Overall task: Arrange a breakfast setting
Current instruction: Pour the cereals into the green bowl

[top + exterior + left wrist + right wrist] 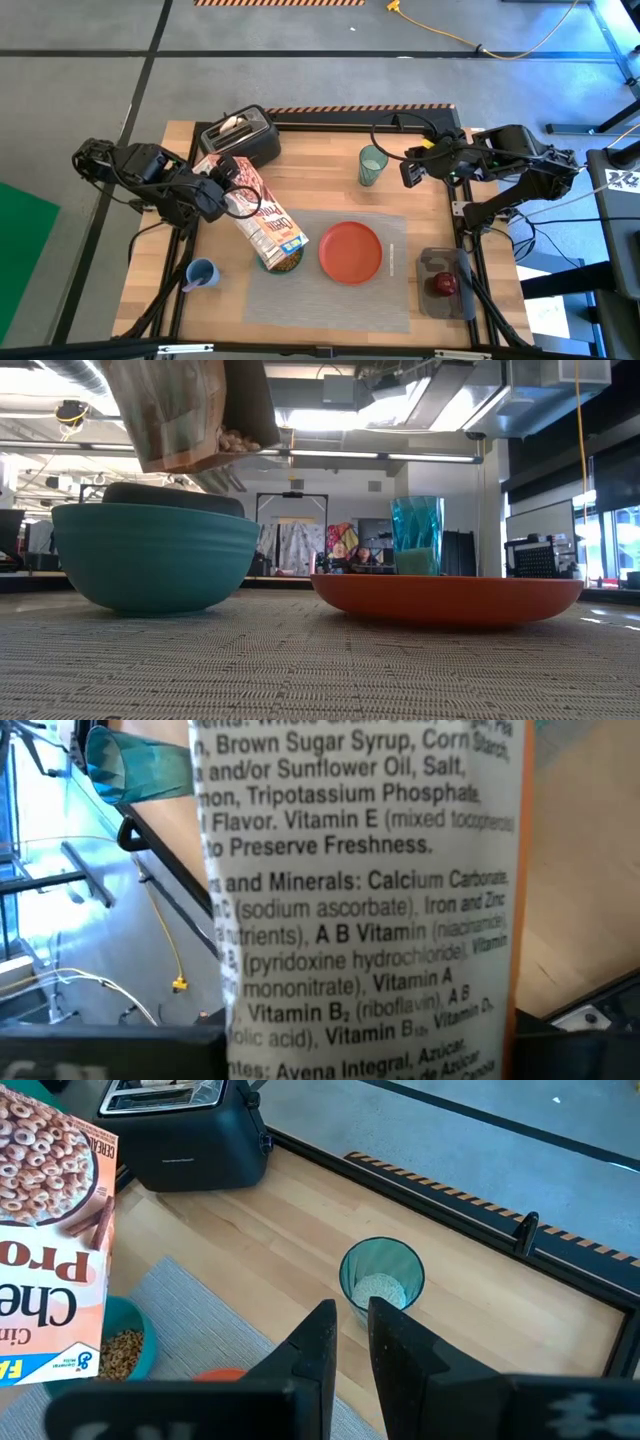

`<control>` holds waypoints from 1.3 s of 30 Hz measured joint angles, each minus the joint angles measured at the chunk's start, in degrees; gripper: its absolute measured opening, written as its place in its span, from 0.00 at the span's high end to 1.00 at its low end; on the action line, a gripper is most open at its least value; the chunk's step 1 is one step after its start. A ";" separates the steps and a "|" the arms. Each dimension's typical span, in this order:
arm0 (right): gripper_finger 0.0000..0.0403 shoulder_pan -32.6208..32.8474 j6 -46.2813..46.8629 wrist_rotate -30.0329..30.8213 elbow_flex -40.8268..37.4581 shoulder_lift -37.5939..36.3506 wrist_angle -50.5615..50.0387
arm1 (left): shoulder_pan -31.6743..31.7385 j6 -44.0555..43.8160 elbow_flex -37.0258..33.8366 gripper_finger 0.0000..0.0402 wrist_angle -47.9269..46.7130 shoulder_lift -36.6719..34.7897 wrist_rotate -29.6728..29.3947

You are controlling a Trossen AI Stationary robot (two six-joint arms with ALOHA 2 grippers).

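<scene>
High view, left gripper (222, 190): you have it clamped on the upper end of the cereal box (266, 223), at the tabletop's (320, 150) left side.
Cereal box: tilted steeply, its open end down over the teal bowl (283, 262); in the low view cereal pieces show at the box mouth above the bowl.
Teal bowl: on the left part of the grey placemat (330, 300), mostly covered by the box; the right wrist view shows cereal inside it.
Orange-red plate (351, 251): on the placemat just right of the bowl, bare.
Green glass (372, 165): upright on the bare wood beyond the placemat, something pale at its bottom.
Right gripper (410, 172): you hold it just right of the glass, fingers nearly together with only a narrow gap, gripping nothing.
Red apple (442, 285): in a dark tray (443, 300) at the near right edge.
Slim utensil (392, 258): a pale sliver right of the plate, probably this, hard to make out.
Toaster (240, 137): far left corner, toast slice (232, 124) in its slot.
Blue cup (201, 273): near left, off the placemat.
</scene>
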 joint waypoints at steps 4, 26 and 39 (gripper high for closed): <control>0.87 0.00 0.00 0.00 0.00 0.01 0.00 | 0.00 -1.57 0.00 0.66 0.00 -0.08 0.44; 0.87 0.02 -1.20 -0.13 0.00 0.02 0.33 | 0.04 -11.13 0.00 0.66 0.02 -0.08 2.99; 0.87 0.02 -2.28 0.41 0.00 0.02 0.37 | 0.04 -15.84 0.00 0.66 1.48 -0.08 4.35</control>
